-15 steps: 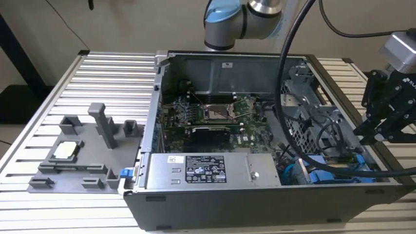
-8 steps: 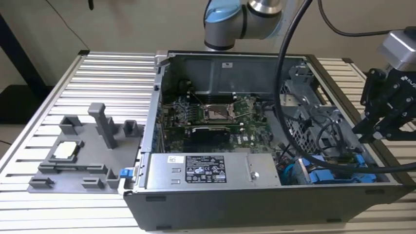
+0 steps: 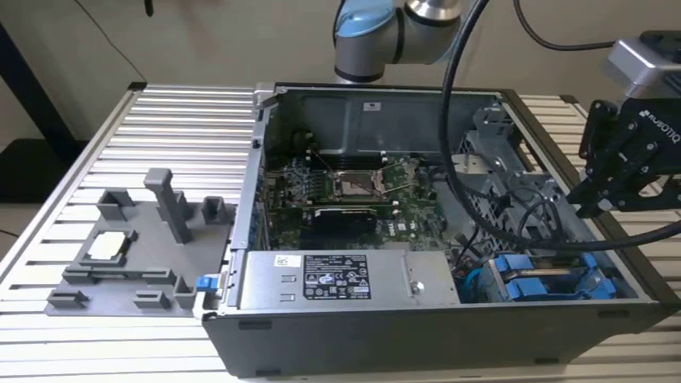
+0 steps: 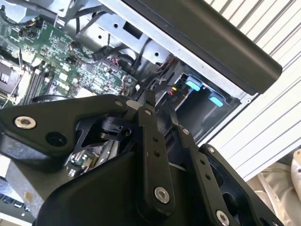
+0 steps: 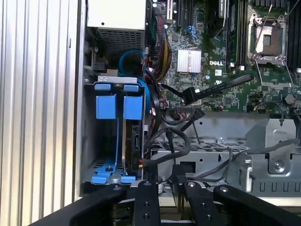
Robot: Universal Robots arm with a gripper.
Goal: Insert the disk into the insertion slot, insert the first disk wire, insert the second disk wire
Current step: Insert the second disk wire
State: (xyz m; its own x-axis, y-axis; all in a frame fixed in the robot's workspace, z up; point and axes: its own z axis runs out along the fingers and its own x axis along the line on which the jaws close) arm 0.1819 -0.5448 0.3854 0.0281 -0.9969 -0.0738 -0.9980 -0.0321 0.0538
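Observation:
An open computer case [image 3: 426,335] lies on the table. The insertion slot [image 3: 548,281] [image 5: 115,141], a grey bay with blue trim, sits in the case's near corner on the exterior view's right. The disk [image 5: 135,146] stands edge-on inside it, its blue carrier tab [image 5: 133,107] beside a second blue tab [image 5: 106,106] over an empty compartment. Two loose black disk wire plugs [image 5: 189,95] [image 5: 184,112] lie over the motherboard; which is first I cannot tell. My gripper [image 3: 592,204] [image 5: 166,182] [image 4: 157,101] hangs above the case's side wall, over the cage next to the slot.
A grey power-supply box [image 3: 335,279] fills the case's front. The green motherboard [image 3: 352,187] lies behind it. A perforated metal cage [image 5: 225,155] with tangled black cables borders the slot. A grey fixture tray [image 3: 127,247] rests on the slatted table [image 3: 107,144]. The arm's base [image 3: 372,32] stands behind the case.

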